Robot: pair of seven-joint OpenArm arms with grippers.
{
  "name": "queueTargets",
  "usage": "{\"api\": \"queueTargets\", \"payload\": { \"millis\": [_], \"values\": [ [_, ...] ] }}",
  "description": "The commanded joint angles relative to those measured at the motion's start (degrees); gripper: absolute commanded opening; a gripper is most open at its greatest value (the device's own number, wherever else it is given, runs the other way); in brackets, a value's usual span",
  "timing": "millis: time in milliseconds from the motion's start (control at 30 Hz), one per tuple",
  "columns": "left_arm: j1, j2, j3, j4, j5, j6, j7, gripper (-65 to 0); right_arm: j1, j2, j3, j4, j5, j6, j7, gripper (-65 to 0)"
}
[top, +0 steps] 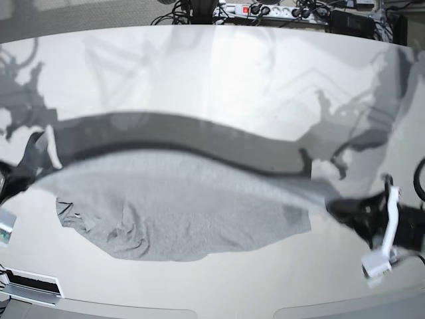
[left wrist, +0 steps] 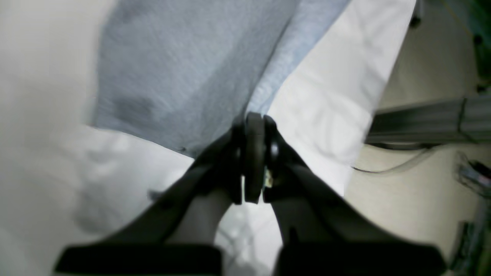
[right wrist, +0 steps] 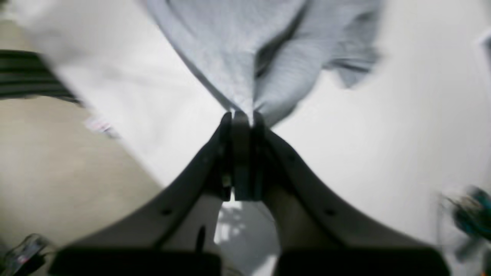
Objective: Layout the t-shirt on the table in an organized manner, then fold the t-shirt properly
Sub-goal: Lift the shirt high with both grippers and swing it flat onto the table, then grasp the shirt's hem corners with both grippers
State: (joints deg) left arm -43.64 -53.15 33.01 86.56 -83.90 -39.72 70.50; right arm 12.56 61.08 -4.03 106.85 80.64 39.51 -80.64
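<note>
The heather-grey t-shirt (top: pixel 186 206) is stretched sideways between my two grippers over the glossy white table (top: pixel 232 80) and casts a dark shadow band behind it. Its plain side shows and no lettering is visible. My right gripper (top: pixel 28 165) at the left of the base view is shut on one end of the shirt. In the right wrist view that gripper (right wrist: pixel 241 115) pinches bunched cloth (right wrist: pixel 238 50). My left gripper (top: pixel 335 207) is shut on the other end. In the left wrist view that gripper (left wrist: pixel 255 119) grips the shirt's edge (left wrist: pixel 184 76).
A power strip and cables (top: pixel 265 10) lie beyond the table's far edge. The left wrist view shows the table's edge (left wrist: pixel 368 115), beige floor and a metal rail (left wrist: pixel 429 122). Blurred cables (right wrist: pixel 468 218) show at the right of the right wrist view.
</note>
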Motion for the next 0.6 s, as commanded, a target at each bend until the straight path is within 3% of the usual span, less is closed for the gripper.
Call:
{"api": "queueTargets", "payload": {
  "millis": [0,300,567],
  "values": [
    [0.81,-0.81,-0.72,0.44,-1.1,-0.28,-0.79,-65.0,-0.33,1.42,0.76,0.42,2.27,0.24,0.64,-65.0],
    [15.76,-0.04,-0.72,0.48,-1.1,-0.28,-0.28,-65.0,-12.5,-1.01,0.76,0.44,4.36,0.39,0.64,-65.0],
    [20.46,-0.04,-0.72,0.52,-1.1,-0.28,9.5,-65.0,-22.8,-1.57,0.7,0.44,4.36,0.49,0.64,-65.0]
  ]
}}
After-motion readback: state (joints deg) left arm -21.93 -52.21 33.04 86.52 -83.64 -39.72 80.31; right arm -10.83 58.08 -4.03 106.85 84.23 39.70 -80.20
